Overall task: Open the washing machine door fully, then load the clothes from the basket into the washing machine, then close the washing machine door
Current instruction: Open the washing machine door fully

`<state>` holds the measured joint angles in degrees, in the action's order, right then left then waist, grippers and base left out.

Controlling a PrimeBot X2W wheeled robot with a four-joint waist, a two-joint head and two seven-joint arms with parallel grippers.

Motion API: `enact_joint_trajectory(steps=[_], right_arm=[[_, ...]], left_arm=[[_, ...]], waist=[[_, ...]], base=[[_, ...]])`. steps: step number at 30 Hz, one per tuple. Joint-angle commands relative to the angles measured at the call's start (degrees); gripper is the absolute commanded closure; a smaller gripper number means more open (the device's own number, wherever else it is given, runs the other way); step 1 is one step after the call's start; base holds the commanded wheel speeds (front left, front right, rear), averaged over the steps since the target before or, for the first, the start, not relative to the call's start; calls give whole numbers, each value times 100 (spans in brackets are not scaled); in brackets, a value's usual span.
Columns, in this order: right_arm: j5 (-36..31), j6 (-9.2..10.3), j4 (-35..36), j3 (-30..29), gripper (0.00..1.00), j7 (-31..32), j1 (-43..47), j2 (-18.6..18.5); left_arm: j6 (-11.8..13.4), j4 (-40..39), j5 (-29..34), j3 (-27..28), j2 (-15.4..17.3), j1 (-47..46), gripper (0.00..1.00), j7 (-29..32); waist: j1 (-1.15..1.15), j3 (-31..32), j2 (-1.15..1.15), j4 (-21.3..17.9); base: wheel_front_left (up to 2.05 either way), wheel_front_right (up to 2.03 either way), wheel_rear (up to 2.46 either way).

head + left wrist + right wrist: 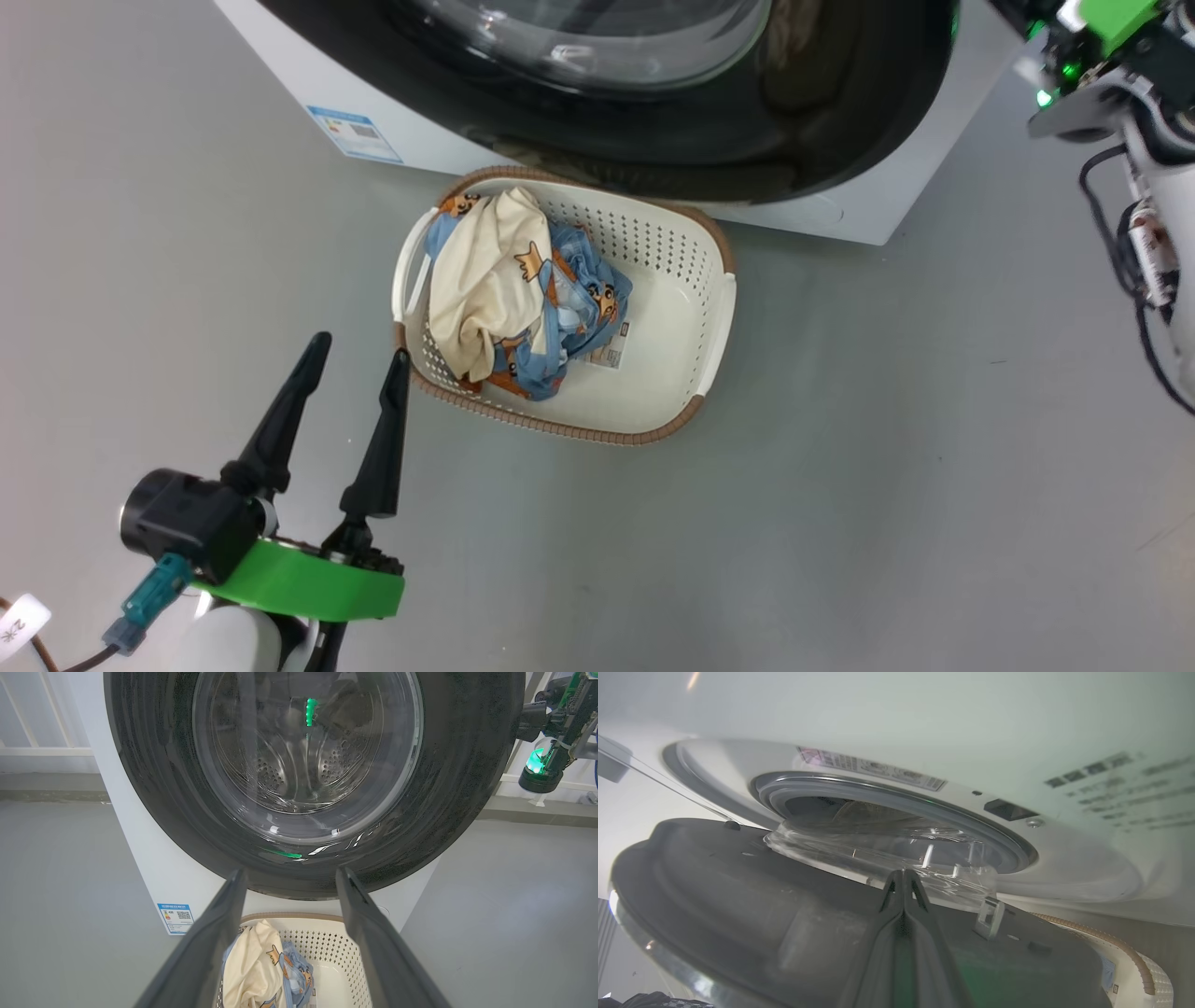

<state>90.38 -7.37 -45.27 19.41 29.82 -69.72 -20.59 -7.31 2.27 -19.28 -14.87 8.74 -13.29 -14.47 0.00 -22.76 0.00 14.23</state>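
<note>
**Door ajar over the basket**

Open grey floor (887, 448) lies either side of the basket (672, 308), which stands before the washing machine (868, 210), its far end under the washing machine door (840, 112) and its black rim. The clothes (504, 289) heap in its left half. The head view cuts off the door's top (its glass mostly reflects). The left gripper (361, 347) hangs spread wide and empty, one fingertip (401, 359) near the basket's rim. The right gripper (902, 877), fingers (878, 961) pressed together, lies in the gap behind the ajar door.
</note>
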Motion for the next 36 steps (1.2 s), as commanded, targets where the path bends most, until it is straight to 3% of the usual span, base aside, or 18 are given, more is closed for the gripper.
enact_joint_trajectory(steps=[1, 20, 36], right_arm=[[64, -12, 266, 120, 100, 113, 185, 295], [167, -12, 1489, 493, 100, 675, 1499, 544], [148, -12, 2377, 843, 100, 932, 2427, 843]], left_arm=[[-18, -118, 22, 220, 157, -63, 0, -52], [-18, -55, 164, 269, 175, 249, 0, -52], [-18, -46, 247, 328, 132, 535, 0, -52]], waist=[[0, 61, 0, -52], [0, 631, 0, -315], [0, 946, 0, -220]], base=[[0, 0, 0], [0, 0, 0], [0, 0, 0]])
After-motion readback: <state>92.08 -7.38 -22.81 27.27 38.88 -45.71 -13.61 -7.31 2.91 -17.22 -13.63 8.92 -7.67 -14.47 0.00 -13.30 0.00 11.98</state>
